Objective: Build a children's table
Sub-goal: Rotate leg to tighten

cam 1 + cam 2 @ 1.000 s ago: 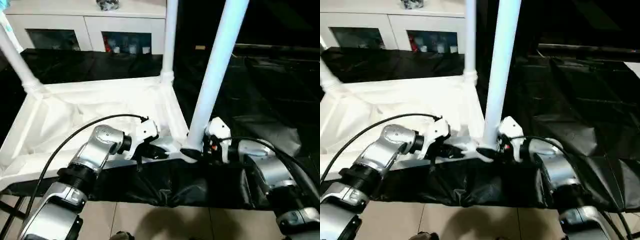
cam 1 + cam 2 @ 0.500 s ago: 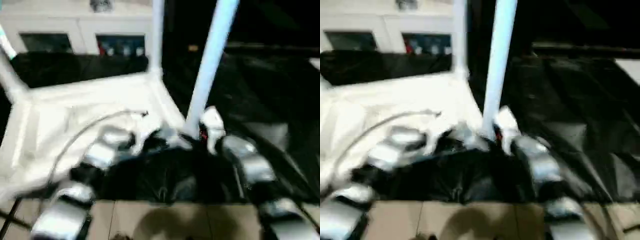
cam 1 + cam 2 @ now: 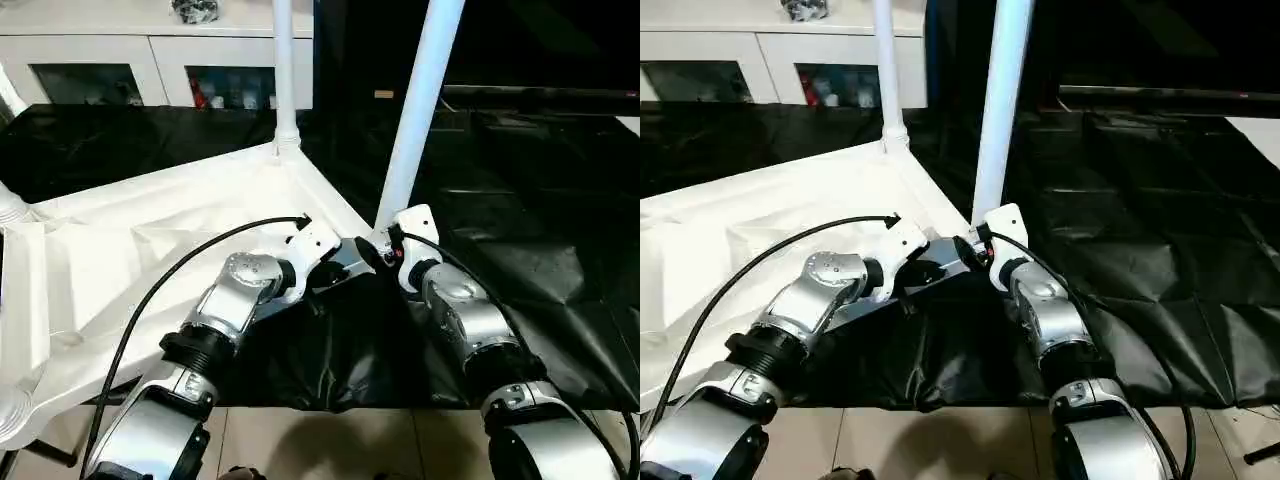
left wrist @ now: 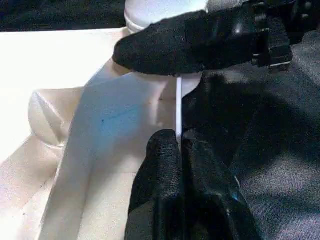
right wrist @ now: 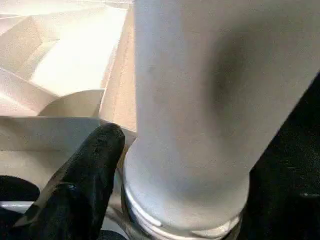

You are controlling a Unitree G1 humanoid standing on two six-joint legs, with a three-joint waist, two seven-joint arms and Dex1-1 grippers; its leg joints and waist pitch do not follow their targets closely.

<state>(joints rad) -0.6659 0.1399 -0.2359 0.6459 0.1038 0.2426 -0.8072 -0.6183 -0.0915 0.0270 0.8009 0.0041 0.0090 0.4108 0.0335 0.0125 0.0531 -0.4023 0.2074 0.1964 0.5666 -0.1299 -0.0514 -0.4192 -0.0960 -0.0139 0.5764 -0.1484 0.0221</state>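
Left eye view: the tabletop (image 3: pixel 150 250) has swung round on the black bench (image 3: pixel 520 170) since a second ago, its near-corner leg (image 3: pixel 415 110) now upright, left hand (image 4: pixel 181 150) pinching the rim, right hand (image 5: pixel 150 165) spread around the leg's base.

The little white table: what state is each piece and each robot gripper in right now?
Tabletop: upside down on the black-covered work table, ribbed underside up.
Near leg: upright, foot at the near corner socket.
Far leg: upright in its corner socket.
Left gripper: shut on the tabletop's thin edge.
Right gripper: around the near leg's base; grip unclear.
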